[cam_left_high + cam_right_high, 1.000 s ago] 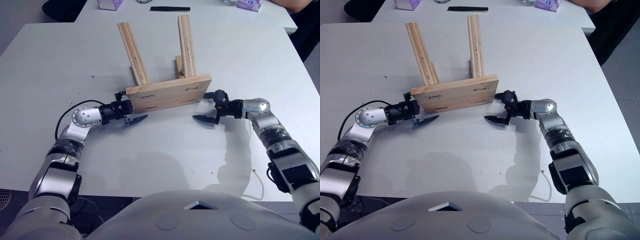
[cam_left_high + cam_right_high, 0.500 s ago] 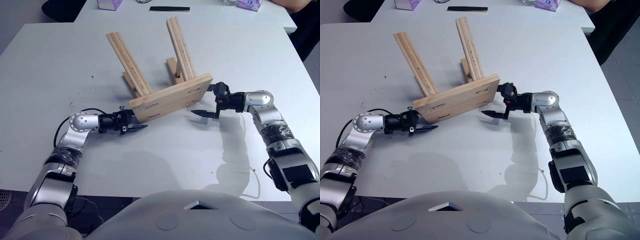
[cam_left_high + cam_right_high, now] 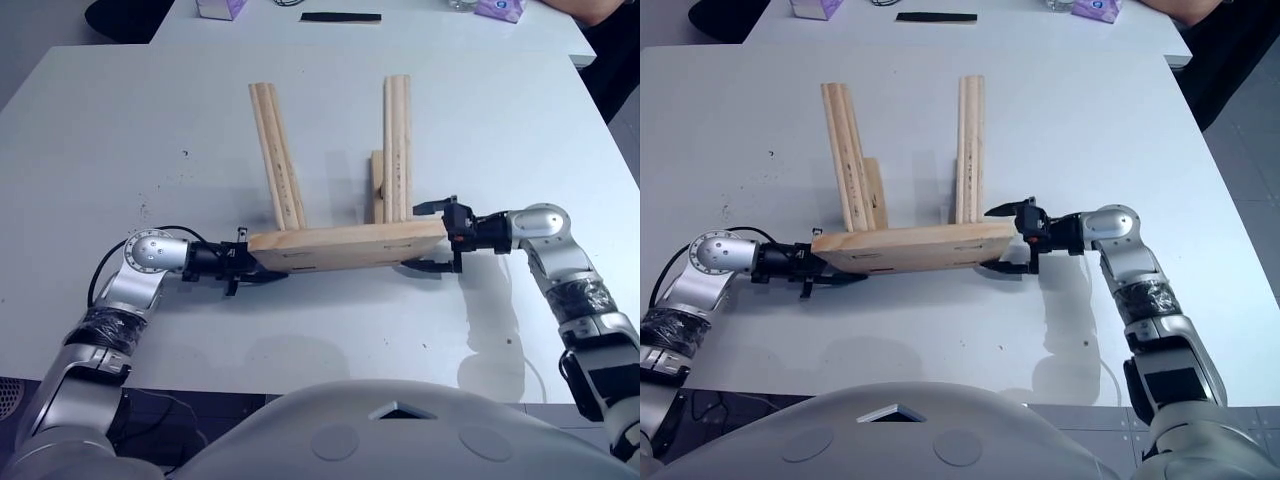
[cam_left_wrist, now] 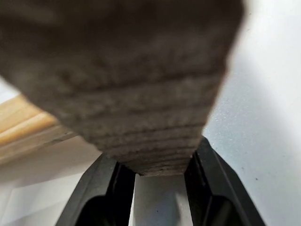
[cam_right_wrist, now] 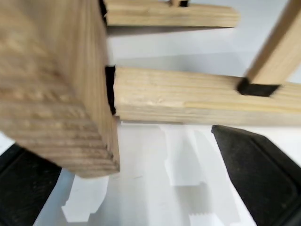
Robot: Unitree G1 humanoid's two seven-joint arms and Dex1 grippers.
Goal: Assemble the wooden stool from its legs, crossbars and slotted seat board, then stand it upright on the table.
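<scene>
The wooden stool is put together, with its seat board [image 3: 345, 245] turned edge-on toward me and level just above the table. Two pairs of legs [image 3: 278, 155] [image 3: 397, 145] point away from me, and a crossbar [image 3: 377, 187] runs between the right pair. My left gripper [image 3: 252, 272] is shut on the board's left end; the left wrist view has a black finger [image 4: 110, 188] pressed on each face. My right gripper [image 3: 428, 238] is open and straddles the board's right end. One of its fingers [image 5: 254, 165] stands well apart from the wood.
The white table [image 3: 120, 120] has free room on both sides of the stool. A black strip [image 3: 340, 17] and two purple boxes [image 3: 220, 8] [image 3: 497, 8] lie at the far edge. The table's right edge is close to my right arm.
The stool has swung square to me and its seat board has turned from tilted face-up to edge-on. Both grippers have moved onto the board's ends, the left one closing on it.
</scene>
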